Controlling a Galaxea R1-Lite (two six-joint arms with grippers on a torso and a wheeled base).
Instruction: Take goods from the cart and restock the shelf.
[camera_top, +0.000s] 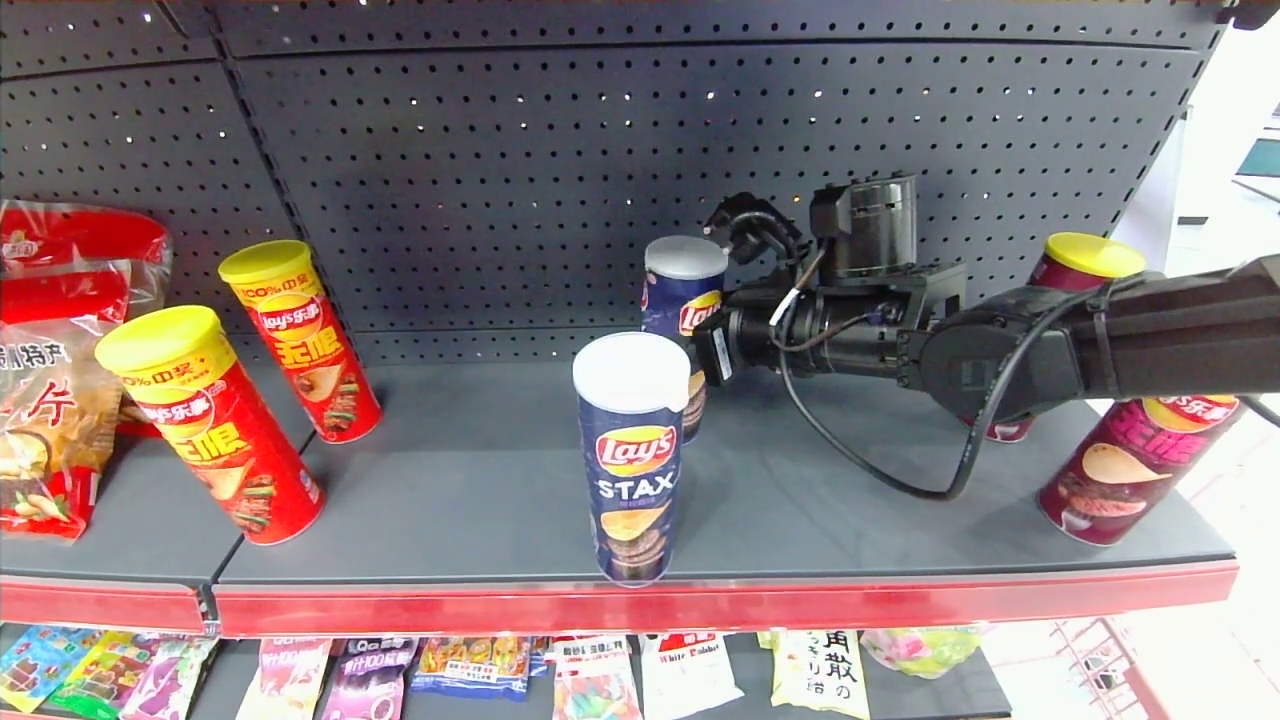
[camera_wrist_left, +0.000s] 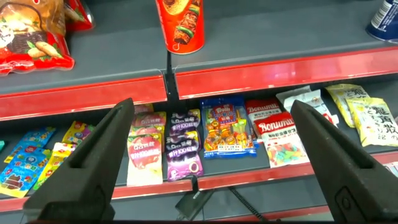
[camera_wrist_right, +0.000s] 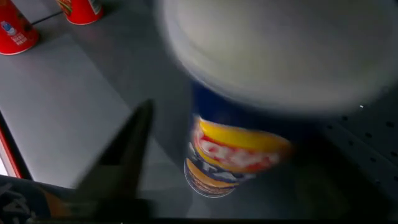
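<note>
While I am watching the shelf (camera_top: 480, 480), the right gripper (camera_top: 705, 350) is flanking the rear can (camera_top: 683, 285).
Its visible finger (camera_wrist_right: 121, 165) is standing clear, unclamped; the left gripper (camera_wrist_left: 211, 106) is gaping wide.

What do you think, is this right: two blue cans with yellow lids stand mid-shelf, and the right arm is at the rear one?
Not quite: the lids are white, not yellow, as the head view shows. The rest stands: the front blue can and the rear blue can stand mid-shelf, with the right arm at the rear one.
</note>
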